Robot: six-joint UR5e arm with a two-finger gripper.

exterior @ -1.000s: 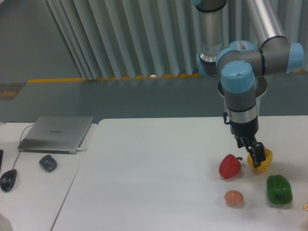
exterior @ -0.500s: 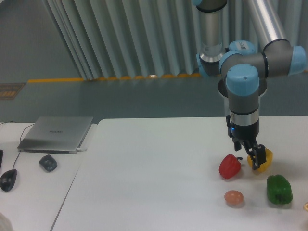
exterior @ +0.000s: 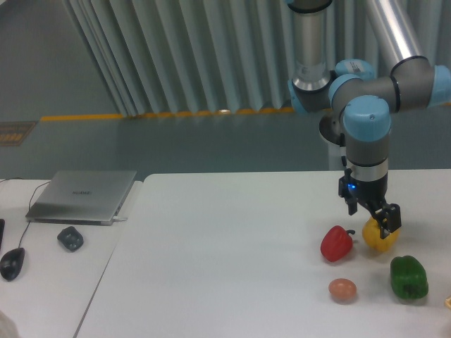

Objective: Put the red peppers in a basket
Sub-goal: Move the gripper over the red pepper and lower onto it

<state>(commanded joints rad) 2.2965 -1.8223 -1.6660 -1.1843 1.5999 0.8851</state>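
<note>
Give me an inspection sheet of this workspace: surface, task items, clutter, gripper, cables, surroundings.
Surface: white table, bare across its left and middle.
Job's things: red pepper lies on the table, ungrasped; no basket in view.
Clutter: yellow pepper, green pepper, orange-pink fruit near the red pepper. On the side desk: closed laptop, small dark object, black mouse.
Gripper: gripper sits over the yellow pepper, right of the red pepper; it is open.
Cables: a thin cable runs from the mouse toward the laptop.
Surroundings: ribbed grey wall panels, yellow floor line.
</note>
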